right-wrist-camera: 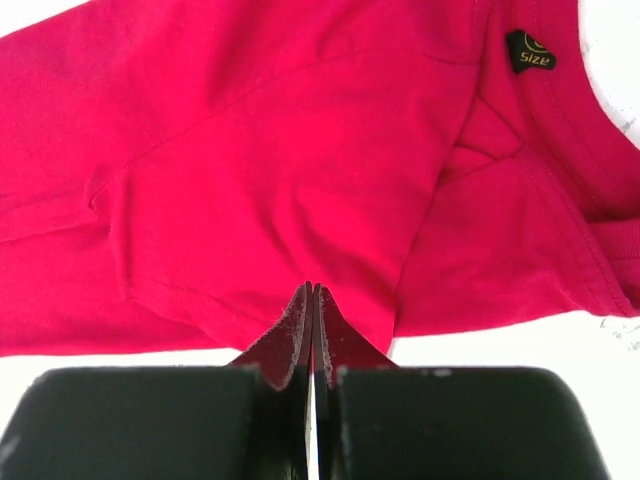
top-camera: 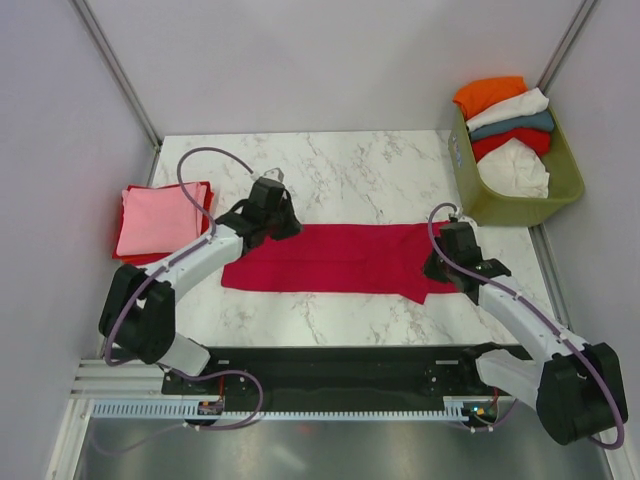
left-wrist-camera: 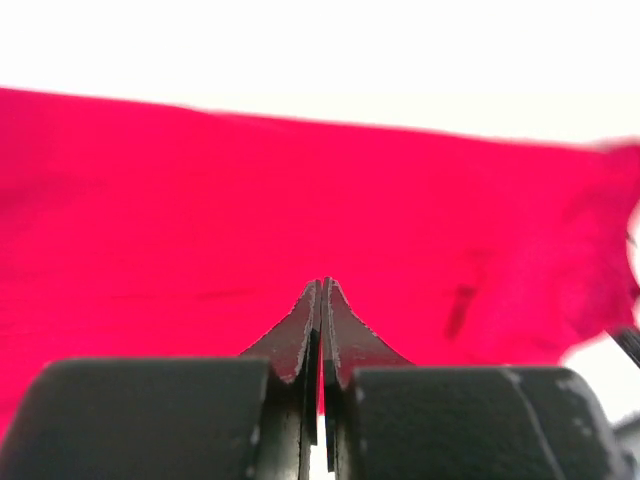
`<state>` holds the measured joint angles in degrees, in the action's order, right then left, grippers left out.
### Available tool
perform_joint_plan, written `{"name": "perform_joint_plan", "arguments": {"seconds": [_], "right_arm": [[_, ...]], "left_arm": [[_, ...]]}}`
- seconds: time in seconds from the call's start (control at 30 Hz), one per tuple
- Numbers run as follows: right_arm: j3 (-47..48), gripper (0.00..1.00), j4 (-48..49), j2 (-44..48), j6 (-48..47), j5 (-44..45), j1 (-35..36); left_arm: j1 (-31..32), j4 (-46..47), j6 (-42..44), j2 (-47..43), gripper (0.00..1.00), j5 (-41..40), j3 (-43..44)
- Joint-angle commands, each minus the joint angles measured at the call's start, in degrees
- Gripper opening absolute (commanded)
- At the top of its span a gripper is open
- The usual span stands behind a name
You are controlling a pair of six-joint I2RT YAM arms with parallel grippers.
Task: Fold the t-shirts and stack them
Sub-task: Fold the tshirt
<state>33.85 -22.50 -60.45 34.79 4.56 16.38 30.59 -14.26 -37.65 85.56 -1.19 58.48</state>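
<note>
The crimson t-shirt (top-camera: 340, 258) lies flat on the marble table as a long folded band. My left gripper (top-camera: 284, 222) is shut at the band's far left edge; in the left wrist view its tips (left-wrist-camera: 323, 283) rest over the blurred red cloth (left-wrist-camera: 300, 190), with no bunching. My right gripper (top-camera: 438, 262) is shut at the collar end; its tips (right-wrist-camera: 312, 288) sit at the near edge of the cloth (right-wrist-camera: 280, 150), well away from the black size label (right-wrist-camera: 528, 50). A folded pink t-shirt (top-camera: 155, 220) lies on a red one at the table's left.
An olive-green basket (top-camera: 520, 208) stands at the far right. It holds several folded shirts: orange (top-camera: 488, 93), white (top-camera: 510, 108), teal (top-camera: 515, 126), red (top-camera: 510, 142). Grey walls close in on both sides.
</note>
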Motion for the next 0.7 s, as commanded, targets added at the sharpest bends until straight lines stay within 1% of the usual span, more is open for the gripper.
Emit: {"name": "perform_joint_plan", "arguments": {"seconds": [0.0,0.1,0.27,0.5,0.67], "right_arm": [[0.8,0.0,4.1,-1.3,0.4,2.0,0.2],[1.1,0.0,5.9,-3.4,0.5,2.0,0.1],[3.4,0.0,6.3,-9.8,0.8,3.8,0.2],[5.1,0.0,6.7,-16.6,1.3,5.5,0.8],[6.3,0.0,7.6,-21.0,0.9,6.2,0.9]], "left_arm": [[-4.8,-2.4,5.1,-1.5,0.02,-3.9,-0.6],[-8.1,-3.7,6.5,0.0,0.02,-6.4,0.3],[-12.2,-5.2,7.2,5.6,0.02,-5.1,2.5],[-14.3,-9.3,6.5,15.2,0.02,-7.0,8.3],[-15.2,-10.1,4.8,18.1,0.02,-7.9,10.0]]}}
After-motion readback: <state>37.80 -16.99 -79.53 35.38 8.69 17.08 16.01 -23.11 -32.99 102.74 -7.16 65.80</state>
